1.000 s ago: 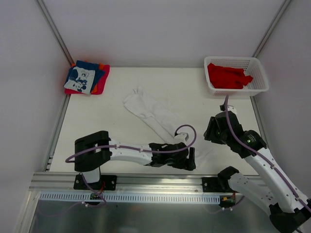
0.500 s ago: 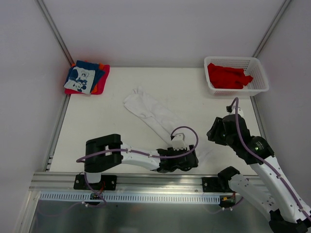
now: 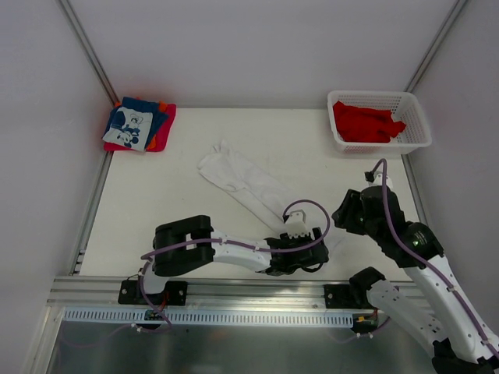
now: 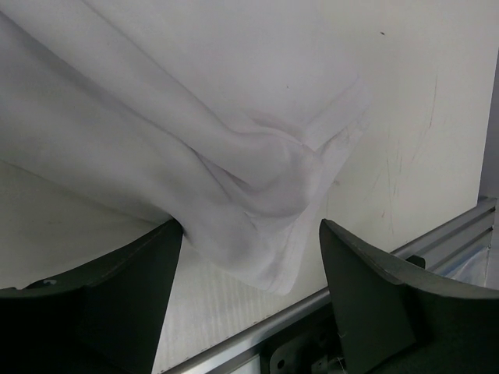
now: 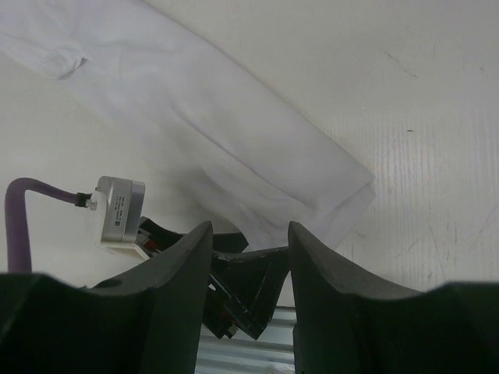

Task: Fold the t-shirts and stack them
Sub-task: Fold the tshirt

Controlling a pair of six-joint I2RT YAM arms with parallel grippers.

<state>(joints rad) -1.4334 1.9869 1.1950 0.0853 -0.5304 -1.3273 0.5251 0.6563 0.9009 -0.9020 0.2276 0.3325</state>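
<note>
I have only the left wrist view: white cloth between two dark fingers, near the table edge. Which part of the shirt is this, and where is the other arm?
Observer: The left pincer is at the near-right end of the white t-shirt. From above, the shirt lies long and diagonal toward the far left.
Operator: And the right arm, does it hold something?
Observer: No. The right pincer is open with nothing between its fingers, just to the right of that same end.
Operator: Where are the finished shirts?
Observer: A folded stack, blue with a white print on top, sits at the far-left corner of the table.
</note>
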